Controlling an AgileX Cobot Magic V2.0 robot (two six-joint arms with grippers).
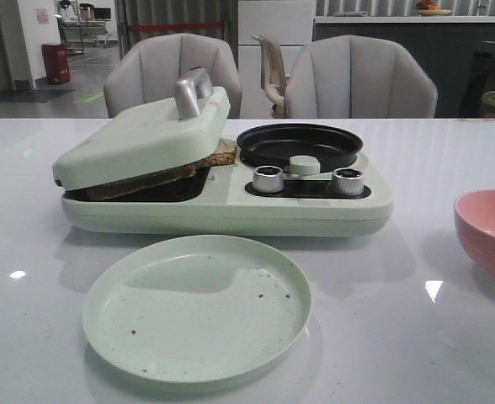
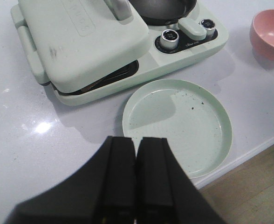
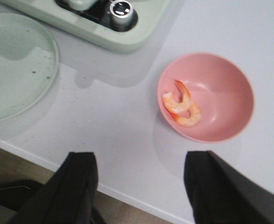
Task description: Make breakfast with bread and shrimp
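Bread (image 1: 199, 165) lies inside the left half of a pale green breakfast maker (image 1: 231, 206) at the middle of the white bench (image 1: 29, 278), its brown crust showing at the gap under the hinged lid (image 1: 142, 135), which rests tilted on the slices rather than fully down. To the right of the lid, on the same appliance, sits a round black pan (image 1: 300, 146), with two silver knobs (image 1: 268, 178) in front of it. A pale green plate (image 1: 197, 307), speckled with dark crumbs, lies on the bench just in front of the appliance. The shrimp (image 3: 183, 106), curled and pinkish-orange, rests inside a pink bowl (image 3: 230, 93) at the right side of the bench, well apart from the plate. The left end effector (image 2: 136, 172) has its black fingers pressed together with nothing between them, above the bench near the plate's near edge. The right end effector (image 3: 140, 186) has its fingers (image 3: 78, 186) spread wide apart, holding nothing, above the bench edge near the pink bowl.
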